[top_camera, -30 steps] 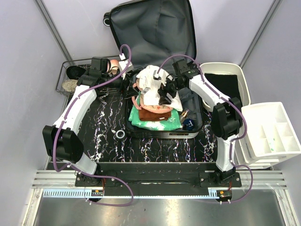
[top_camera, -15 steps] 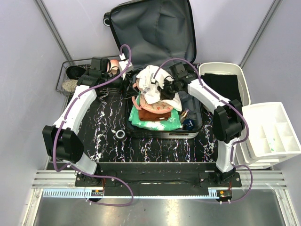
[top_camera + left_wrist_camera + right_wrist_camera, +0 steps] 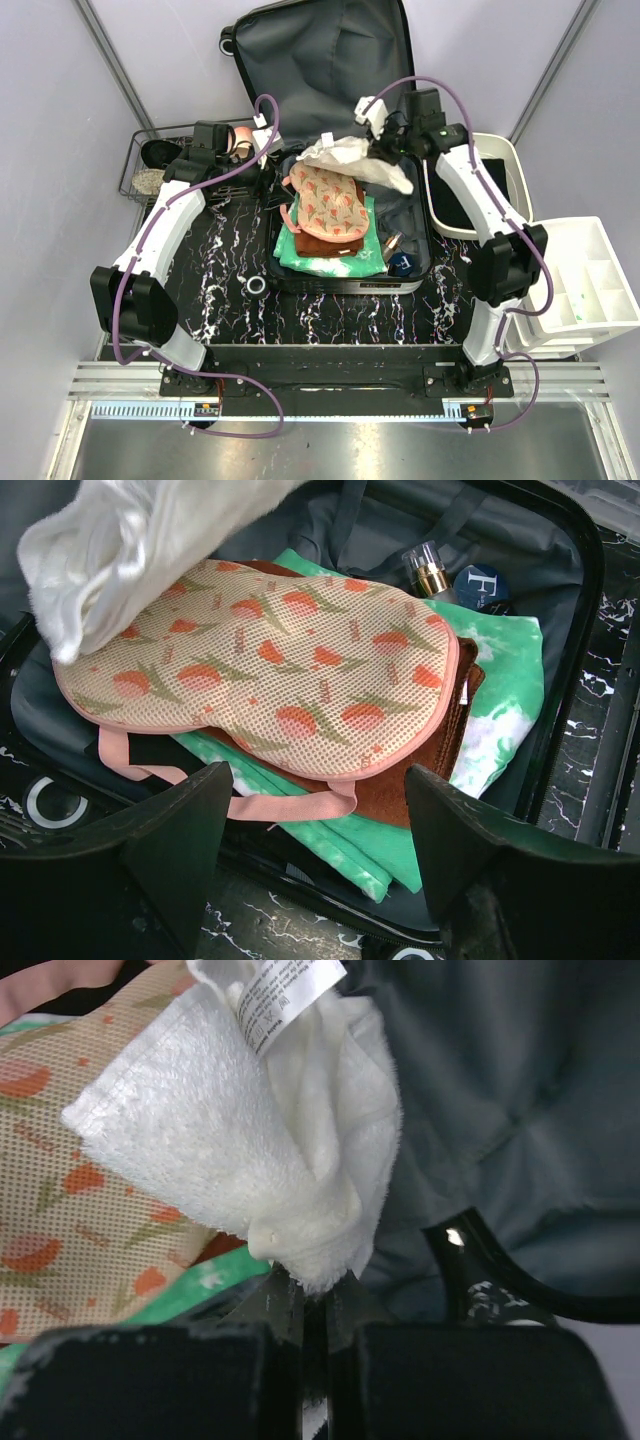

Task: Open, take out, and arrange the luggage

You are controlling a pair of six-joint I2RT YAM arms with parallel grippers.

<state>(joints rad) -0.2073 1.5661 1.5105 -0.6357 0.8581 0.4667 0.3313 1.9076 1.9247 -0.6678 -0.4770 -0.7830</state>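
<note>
– Right gripper [image 3: 315,1305]: what is it doing?
– Its fingers are pressed together on a fold of a white towel [image 3: 250,1160]. The towel is held above the far end of the open luggage [image 3: 320,70], and a care label shows at its top edge.

– Where is the luggage?
– It lies at the middle of the table. Its lid stands up on the far side and shows grey lining.

– What is in the luggage?
– On top is a mesh pouch [image 3: 270,670] printed with orange tulips, with pink straps. It rests on a brown item [image 3: 420,800] and a green-and-white cloth [image 3: 500,690]. A small perfume bottle [image 3: 430,570] and a round blue jar [image 3: 480,585] sit in the near right corner. The towel's loose end hangs over the pouch, but I cannot tell whether they touch.

– And the left gripper [image 3: 318,790]?
– It hovers at the luggage's left edge with its jaws spread wide, holding nothing.

– Is anything beside the luggage?
– A black wire basket [image 3: 140,170] is to its left and a white bin [image 3: 500,150] to its right.
</note>
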